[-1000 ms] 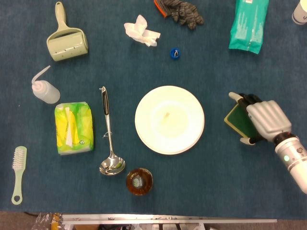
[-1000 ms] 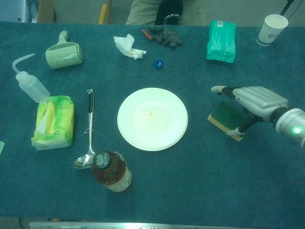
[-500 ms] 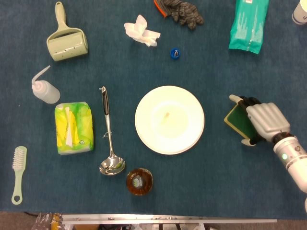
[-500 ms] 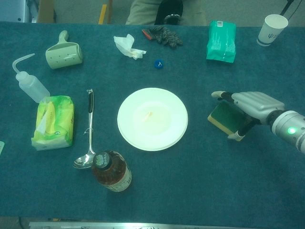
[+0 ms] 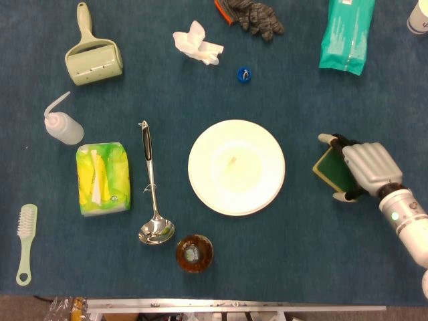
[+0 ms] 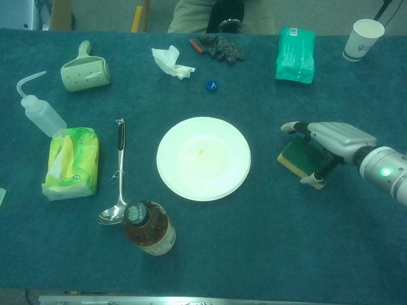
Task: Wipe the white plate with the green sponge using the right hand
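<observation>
White plate [image 5: 236, 167], green/yellow sponge [image 6: 299, 156], silver right hand [image 5: 368, 167], dk blue tablecloth [image 5: 301, 267].

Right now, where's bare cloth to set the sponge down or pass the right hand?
Free: between white plate and green sponge under the right hand; also the near-right corner. Crowded: left side around ladle, tissue pack and bottle.

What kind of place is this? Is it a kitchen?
Probably not a real kitchen: more likely a robot practice table. A blue cloth holds a mixed lot of things, such as a plate, a glove and a brush.
</observation>
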`<state>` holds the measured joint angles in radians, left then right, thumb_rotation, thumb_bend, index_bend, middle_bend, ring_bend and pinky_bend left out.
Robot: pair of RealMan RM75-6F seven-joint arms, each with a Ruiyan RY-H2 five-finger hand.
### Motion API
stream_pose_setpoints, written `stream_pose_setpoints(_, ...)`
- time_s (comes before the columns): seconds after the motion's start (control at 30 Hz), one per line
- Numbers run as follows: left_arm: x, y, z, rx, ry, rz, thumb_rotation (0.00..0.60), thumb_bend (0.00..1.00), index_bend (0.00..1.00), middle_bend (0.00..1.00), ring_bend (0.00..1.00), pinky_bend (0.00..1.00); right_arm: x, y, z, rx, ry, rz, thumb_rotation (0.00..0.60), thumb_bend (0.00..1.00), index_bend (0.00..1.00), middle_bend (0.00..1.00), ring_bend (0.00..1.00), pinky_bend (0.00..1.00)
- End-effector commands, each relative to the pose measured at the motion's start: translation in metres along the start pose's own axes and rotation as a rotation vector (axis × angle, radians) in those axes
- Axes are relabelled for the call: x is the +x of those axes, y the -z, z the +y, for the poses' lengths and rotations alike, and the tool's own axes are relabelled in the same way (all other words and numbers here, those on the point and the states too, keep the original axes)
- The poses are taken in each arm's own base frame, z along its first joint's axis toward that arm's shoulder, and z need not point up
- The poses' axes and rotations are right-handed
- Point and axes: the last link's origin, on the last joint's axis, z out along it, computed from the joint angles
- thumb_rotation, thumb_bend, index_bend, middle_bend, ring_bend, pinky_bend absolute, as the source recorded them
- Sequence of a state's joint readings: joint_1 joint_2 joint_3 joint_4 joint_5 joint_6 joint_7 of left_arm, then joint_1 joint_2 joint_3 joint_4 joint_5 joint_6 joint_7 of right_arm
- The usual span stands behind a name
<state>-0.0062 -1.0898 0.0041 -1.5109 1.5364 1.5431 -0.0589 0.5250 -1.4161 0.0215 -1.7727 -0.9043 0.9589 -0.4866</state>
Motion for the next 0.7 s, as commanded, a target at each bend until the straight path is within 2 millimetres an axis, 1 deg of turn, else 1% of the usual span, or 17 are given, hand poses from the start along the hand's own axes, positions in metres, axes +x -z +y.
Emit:
stream_pose_setpoints(0.03, 0.000, 0.000, 0.000, 0.000, 0.001, 0.001, 0.600, 0.37, 0.31, 0.28, 0.19, 0.17, 0.001, 0.000, 0.000, 0.006, 0.000, 0.005, 0.600, 0.11, 0.17, 0.21, 0.32, 0.77)
stream_pose_setpoints(0.1, 0.000, 0.001, 0.000, 0.001, 0.002, 0.001, 0.600, 0.37, 0.31, 0.28, 0.19, 0.18, 0.002, -0.001, -0.001, 0.012, 0.001, 0.014, 0.600, 0.12, 0.20, 0.24, 0.35, 0.77)
stream_pose_setpoints(0.2, 0.000, 0.001, 0.000, 0.001, 0.003, 0.001, 0.600, 0.37, 0.31, 0.28, 0.19, 0.18, 0.005, -0.003, -0.001, 0.021, 0.009, 0.024, 0.600, 0.13, 0.22, 0.26, 0.38, 0.78)
stream_pose_setpoints(0.43, 0.001, 0.003, 0.000, 0.008, 0.001, -0.002, 0.600, 0.37, 0.31, 0.28, 0.19, 0.18, 0.015, -0.012, -0.002, 0.064, 0.047, 0.022, 0.600, 0.12, 0.23, 0.26, 0.39, 0.78)
stream_pose_setpoints(0.7, 0.004, 0.006, 0.000, 0.022, -0.003, 0.006, 0.600, 0.37, 0.31, 0.27, 0.19, 0.18, 0.034, -0.027, -0.003, 0.147, 0.085, 0.038, 0.600, 0.12, 0.24, 0.26, 0.39, 0.78)
